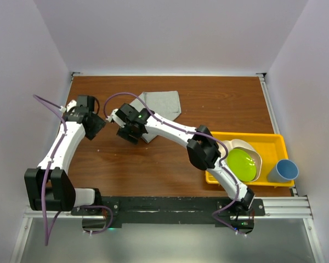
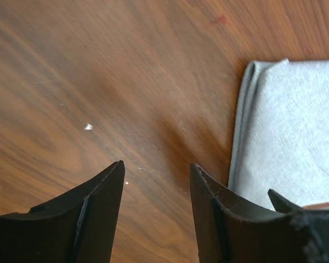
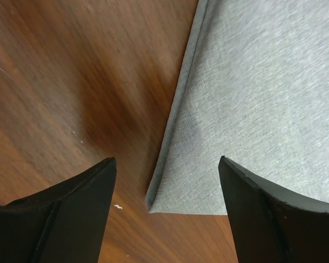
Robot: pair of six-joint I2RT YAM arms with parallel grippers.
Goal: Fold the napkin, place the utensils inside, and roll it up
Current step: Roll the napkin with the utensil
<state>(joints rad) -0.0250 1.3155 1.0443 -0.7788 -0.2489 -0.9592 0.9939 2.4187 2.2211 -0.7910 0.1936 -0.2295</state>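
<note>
Two claws: both spread, and I see nothing pinched in either.
Left claw (image 2: 156, 164): fingers apart over bare table (image 2: 98, 71), with the napkin (image 2: 290, 137) edge at its 3 o'clock.
Right claw (image 3: 167, 160): fingers wide, straddling the napkin's corner; I cannot tell if they touch it.
Napkin: folded flat at the table's 12 o'clock, right claw at its 8 o'clock corner.
Tray (image 1: 268, 138): at 4 o'clock, holding a bowl (image 1: 242, 164).
Cup (image 1: 283, 171): just inside the tray's 4 o'clock corner.

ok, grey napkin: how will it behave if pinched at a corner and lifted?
Probably floppy: the napkin is thin cloth lying flat, so it should drape. Its doubled edge suggests layers that may separate. Likely light; pushed, it would probably bunch.
</note>
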